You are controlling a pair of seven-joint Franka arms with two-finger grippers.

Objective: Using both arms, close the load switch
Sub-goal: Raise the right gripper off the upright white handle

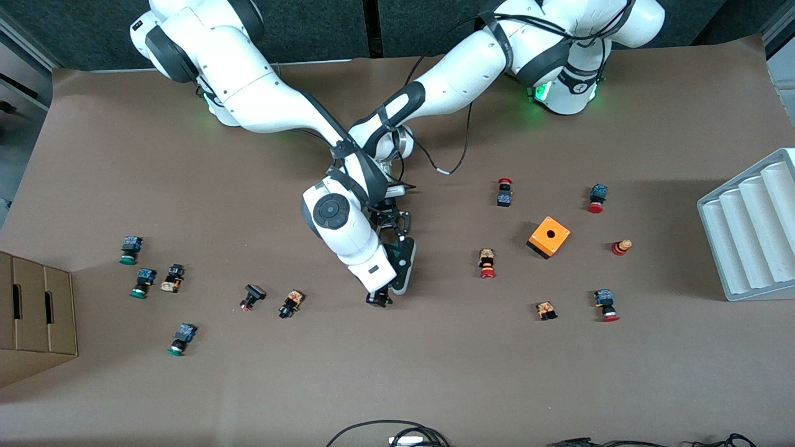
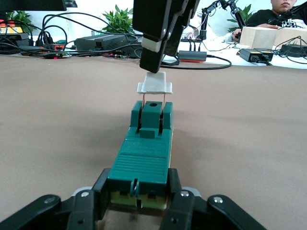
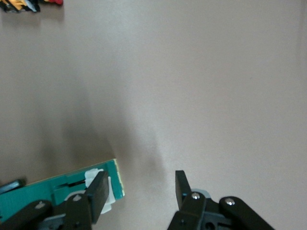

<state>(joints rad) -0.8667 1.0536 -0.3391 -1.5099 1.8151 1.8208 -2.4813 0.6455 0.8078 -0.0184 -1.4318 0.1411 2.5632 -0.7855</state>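
Crosses arms [image 1: 348, 180] mid-table, well apart from grey tray [image 1: 751, 230], cardboard box [image 1: 34, 310] and orange cube [image 1: 549, 236], clamps left gripper [image 2: 138, 191] tight around the load switch [image 2: 144, 158], rests one finger of the spread, empty right gripper [image 3: 141, 189] on its raised white tab [image 2: 154, 85], with the nearest push-buttons [image 1: 290, 303] apart.

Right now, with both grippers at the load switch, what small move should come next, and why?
Probably ease the right gripper straight down a little. One of its fingers sits on the white tab, which stands raised above the green body on two metal blades, so the load switch looks open. The left gripper is shut on its other end, bracing it.
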